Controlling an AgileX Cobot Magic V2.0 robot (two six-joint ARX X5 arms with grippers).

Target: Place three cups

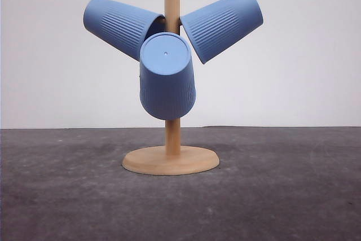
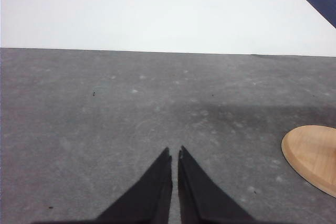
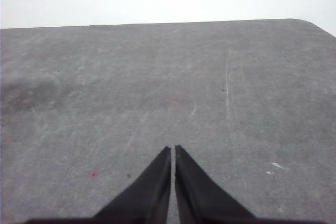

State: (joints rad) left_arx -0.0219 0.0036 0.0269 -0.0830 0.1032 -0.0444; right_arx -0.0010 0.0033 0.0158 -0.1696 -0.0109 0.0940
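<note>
Our front camera sits low at table (image 1: pixel 293 196) height, close to the stand (image 1: pixel 171 159), facing forward. Each wrist camera looks forward along its tool (image 2: pixel 175 153) (image 3: pixel 172 148) over the table. The left wrist and front views share the stand's base.

— what does the robot look like on the left?
— the left gripper (image 2: pixel 175 153) has two matte black fingers (image 2: pixel 152 192), flat-faced, wide at the root and tapering to sharp tips.
— and on the right?
— the right gripper (image 3: pixel 172 150) matches it: plain black wedge fingers (image 3: pixel 202 198), smooth, with no markings, screws or cables on view.
</note>
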